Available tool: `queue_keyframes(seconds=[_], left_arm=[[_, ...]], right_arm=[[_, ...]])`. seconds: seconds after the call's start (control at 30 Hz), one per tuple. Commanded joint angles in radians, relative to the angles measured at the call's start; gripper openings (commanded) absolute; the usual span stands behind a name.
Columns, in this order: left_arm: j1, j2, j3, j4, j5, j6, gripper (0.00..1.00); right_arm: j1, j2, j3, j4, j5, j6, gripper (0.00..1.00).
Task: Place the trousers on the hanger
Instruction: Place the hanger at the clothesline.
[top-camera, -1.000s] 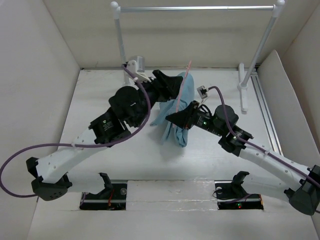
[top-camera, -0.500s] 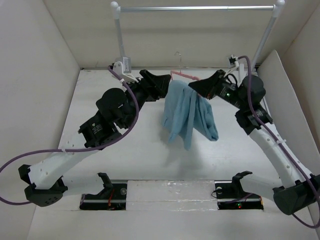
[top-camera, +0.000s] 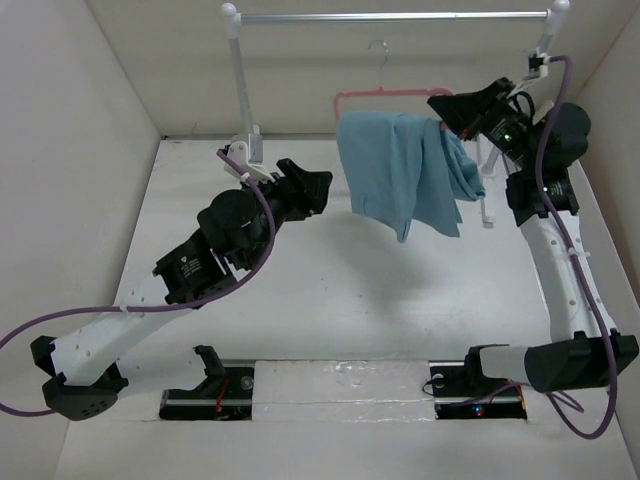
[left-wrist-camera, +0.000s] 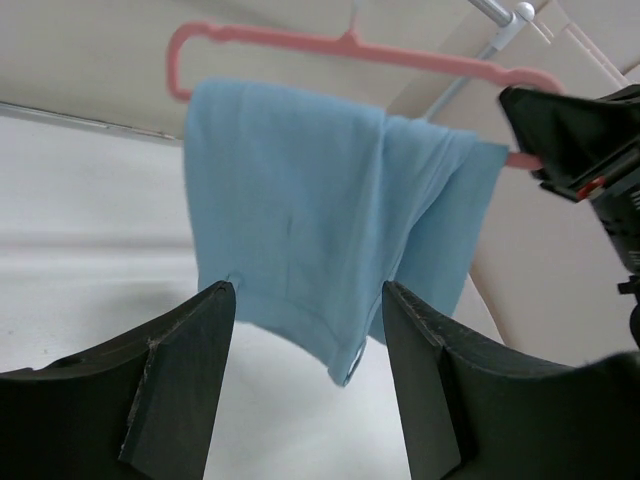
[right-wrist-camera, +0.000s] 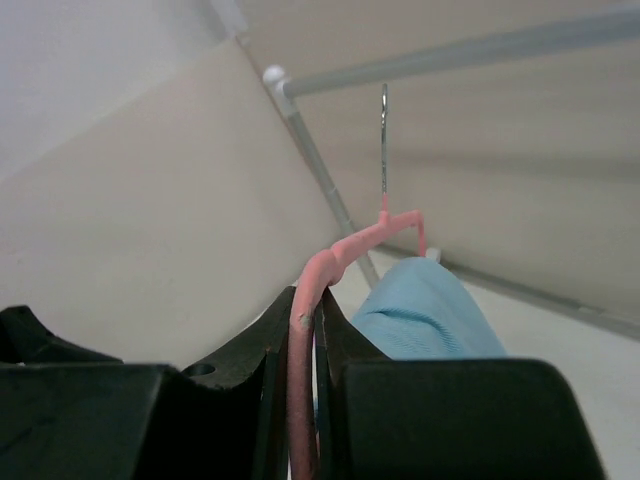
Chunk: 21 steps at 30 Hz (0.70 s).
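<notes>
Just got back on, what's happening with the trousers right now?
The right gripper is shut on one end of the hanger and holds it in the air, its hook not on the rail. The trousers hang draped over the hanger's bar. The left gripper is open and empty.

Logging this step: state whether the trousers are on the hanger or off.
On. The trousers drape folded over the hanger, both halves hanging down from its bar; the right gripper pinches the hanger's end.
</notes>
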Motion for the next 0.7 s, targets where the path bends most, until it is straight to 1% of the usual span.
queue_keyframes(seconds=[0.0, 0.2, 0.33, 0.5, 0.67], left_arm=[[0.002, -0.019, -0.005, 0.012, -0.012, -0.008, 0.56], [0.002, -0.005, -0.018, 0.006, 0.013, -0.016, 0.55], [0.002, 0.004, -0.019, -0.005, 0.019, -0.019, 0.55], [0.002, -0.004, -0.027, -0.012, 0.010, -0.021, 0.55], [0.002, -0.001, -0.012, -0.020, 0.004, -0.009, 0.55]], right_arm=[[-0.076, -0.041, 0.134, 0.291, 0.034, 0.041, 0.00], [-0.188, 0.005, 0.200, 0.329, 0.063, 0.070, 0.00], [-0.256, 0.044, 0.242, 0.325, 0.075, 0.081, 0.00], [-0.326, 0.067, 0.213, 0.309, 0.081, 0.085, 0.00], [-0.369, 0.097, 0.171, 0.394, 0.104, 0.128, 0.00]])
